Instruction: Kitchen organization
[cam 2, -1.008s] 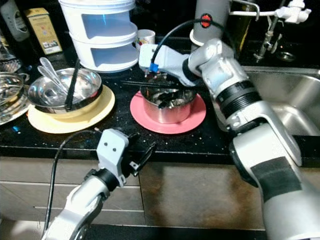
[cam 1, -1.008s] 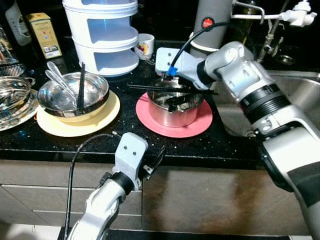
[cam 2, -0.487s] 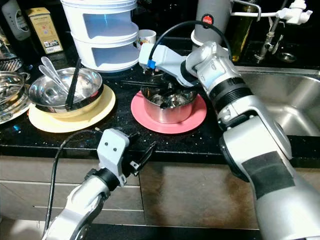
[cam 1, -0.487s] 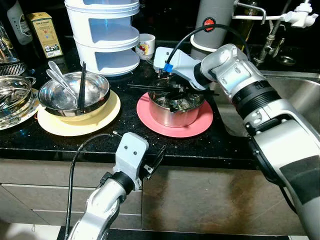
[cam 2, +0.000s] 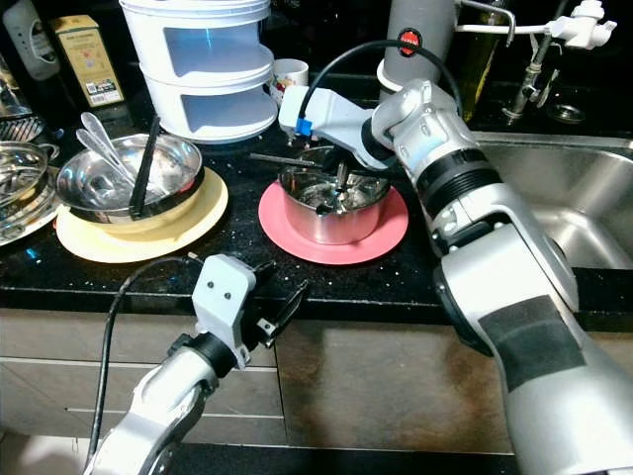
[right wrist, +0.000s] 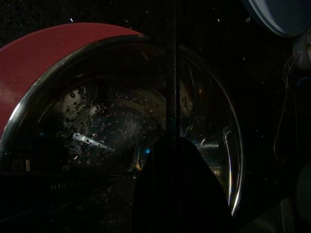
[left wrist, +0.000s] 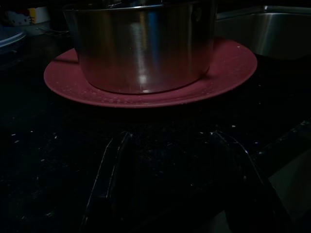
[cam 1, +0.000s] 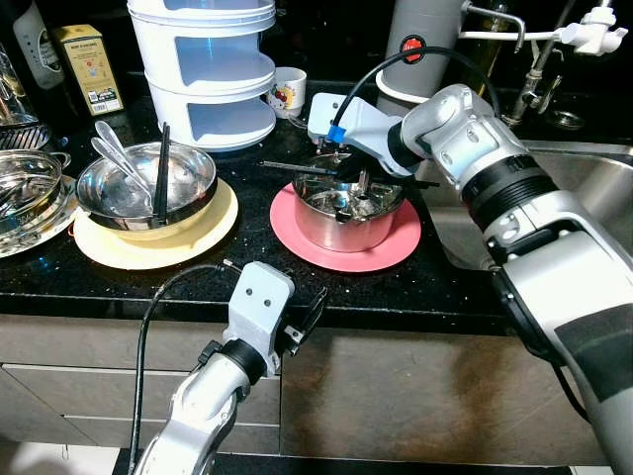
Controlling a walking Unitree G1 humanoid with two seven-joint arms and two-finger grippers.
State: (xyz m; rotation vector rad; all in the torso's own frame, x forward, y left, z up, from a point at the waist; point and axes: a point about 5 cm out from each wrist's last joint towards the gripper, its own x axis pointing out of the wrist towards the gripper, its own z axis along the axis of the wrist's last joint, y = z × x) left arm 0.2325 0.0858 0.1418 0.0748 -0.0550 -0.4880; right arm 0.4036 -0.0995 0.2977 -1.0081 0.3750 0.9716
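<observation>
A steel pot [cam 1: 346, 226] with a perforated steamer insert stands on a pink plate [cam 1: 398, 247] on the black counter. My right gripper [cam 1: 344, 170] hangs over the pot's far rim, shut on thin black chopsticks [cam 1: 292, 166] that stick out level to the left. In the right wrist view a chopstick [right wrist: 173, 73] runs across the pot's mouth into the dark fingers [right wrist: 177, 184]. My left gripper [cam 1: 309, 315] is low in front of the counter edge, open and empty; its fingers [left wrist: 111, 184] point at the pot [left wrist: 146, 48].
At the left a steel bowl [cam 1: 188, 178] holding spoons and a black utensil sits on a yellow plate [cam 1: 213, 236]. Behind are white stacked containers [cam 1: 208, 69], a small cup [cam 1: 287, 91] and a grey canister [cam 1: 420, 40]. Glass dishes [cam 1: 25, 198] lie far left, the sink [cam 1: 593, 188] right.
My right gripper's fingers have shifted slightly sideways over the pot. The chopsticks' left end has risen slightly. The left arm has not moved.
</observation>
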